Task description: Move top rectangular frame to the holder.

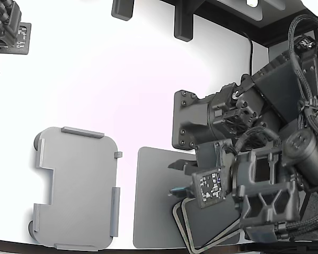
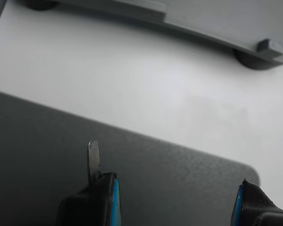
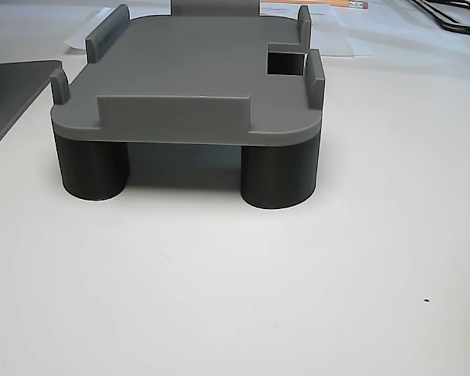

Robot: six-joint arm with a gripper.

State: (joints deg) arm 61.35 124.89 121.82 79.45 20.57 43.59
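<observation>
The holder [image 1: 77,188] is a light grey tray with raised edge tabs and a stepped notch, at the exterior view's left. It stands empty on round feet in the other view [image 3: 188,78], and its edge shows in the wrist view [image 2: 217,19]. Two look-alike thin frames [image 1: 179,225] lie overlapped at the bottom of the exterior view, mostly hidden under the arm. I cannot tell which one is on top. My gripper [image 1: 176,179] is open and empty, hovering over the dark grey mat [image 1: 153,201]. In the wrist view the gripper [image 2: 177,202] shows blue-lined fingertips [image 2: 104,193] wide apart above the mat [image 2: 61,155].
A second dark arm [image 1: 5,29] sits at the exterior view's top left. Two dark posts [image 1: 183,21] stand at the back. White table lies between holder and mat [image 1: 127,174]. The mat's corner shows in the other view [image 3: 8,86].
</observation>
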